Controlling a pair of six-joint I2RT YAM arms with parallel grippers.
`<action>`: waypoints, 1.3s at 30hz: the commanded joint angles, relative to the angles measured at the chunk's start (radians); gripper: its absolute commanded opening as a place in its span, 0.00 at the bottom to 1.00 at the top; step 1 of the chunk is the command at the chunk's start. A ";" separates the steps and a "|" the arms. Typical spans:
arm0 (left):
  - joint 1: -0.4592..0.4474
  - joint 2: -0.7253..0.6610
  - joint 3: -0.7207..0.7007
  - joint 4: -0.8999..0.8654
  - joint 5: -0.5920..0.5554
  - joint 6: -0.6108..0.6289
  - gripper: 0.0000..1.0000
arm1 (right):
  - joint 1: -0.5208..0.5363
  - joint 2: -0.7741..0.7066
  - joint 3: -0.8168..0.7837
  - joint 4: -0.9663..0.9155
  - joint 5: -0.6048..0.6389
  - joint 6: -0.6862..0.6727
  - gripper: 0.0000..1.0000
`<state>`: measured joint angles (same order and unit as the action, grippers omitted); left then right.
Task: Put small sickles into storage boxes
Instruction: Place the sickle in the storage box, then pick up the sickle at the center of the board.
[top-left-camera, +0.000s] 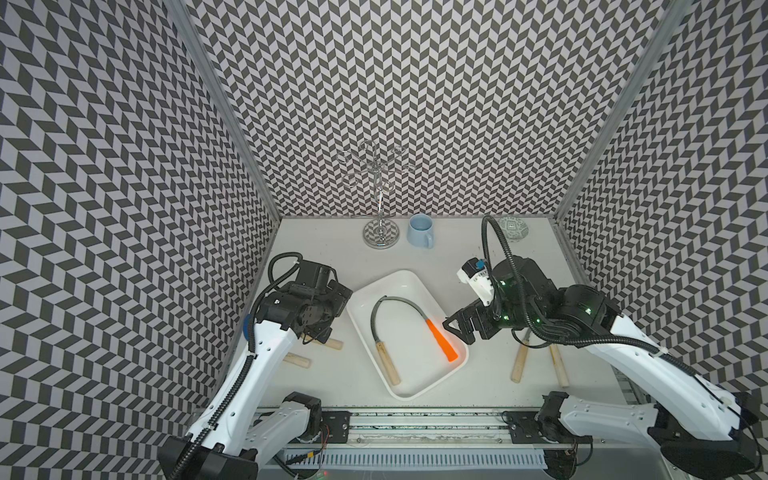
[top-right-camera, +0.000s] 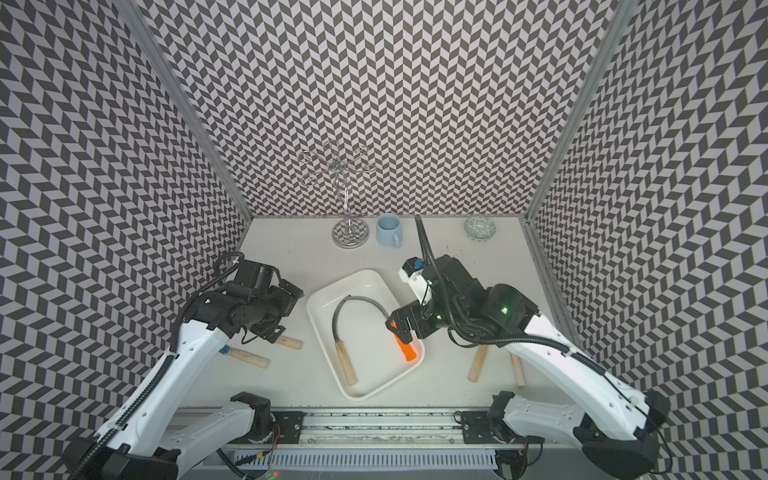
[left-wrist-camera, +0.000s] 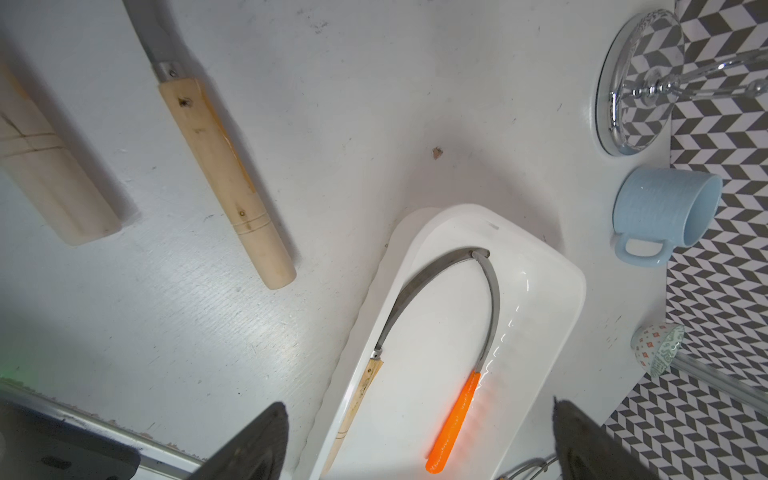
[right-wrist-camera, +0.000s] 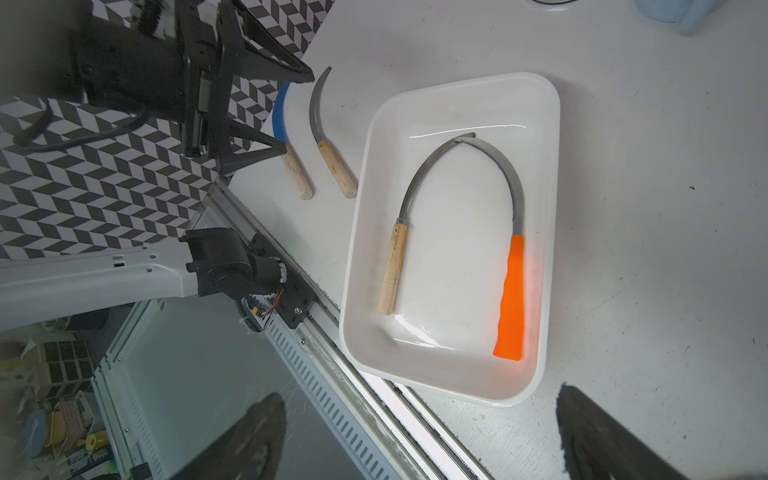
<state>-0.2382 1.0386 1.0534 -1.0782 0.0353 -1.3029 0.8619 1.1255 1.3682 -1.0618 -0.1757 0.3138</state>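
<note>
My left gripper (left-wrist-camera: 417, 403) and right gripper (right-wrist-camera: 419, 392) both gape wide, empty, ready for the next pick. Two sickles (top-left-camera: 386, 363) lie in the tray (top-left-camera: 411, 345), blade tips meeting so both fit.

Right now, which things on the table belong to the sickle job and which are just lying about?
Job:
- white tray
- wooden-handled sickle and orange-handled sickle, both in it
- grey-bladed sickle and blue-bladed sickle, left of the tray
- two more sickles, right of it, blades hidden

Lying about:
- light blue mug
- green-patterned bowl
- chrome cup stand
</note>
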 joint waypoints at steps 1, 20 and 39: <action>0.077 0.033 0.027 -0.105 -0.050 0.000 1.00 | 0.006 0.008 0.001 0.066 -0.004 -0.022 1.00; 0.355 0.278 0.053 -0.082 -0.097 0.133 0.90 | 0.002 0.049 -0.076 0.083 0.015 -0.015 1.00; 0.448 0.301 -0.121 0.131 -0.042 0.249 0.78 | 0.000 0.054 -0.135 0.131 -0.003 -0.013 1.00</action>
<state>0.2020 1.3293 0.9493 -0.9985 -0.0036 -1.0733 0.8616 1.1793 1.2503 -0.9752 -0.1764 0.3058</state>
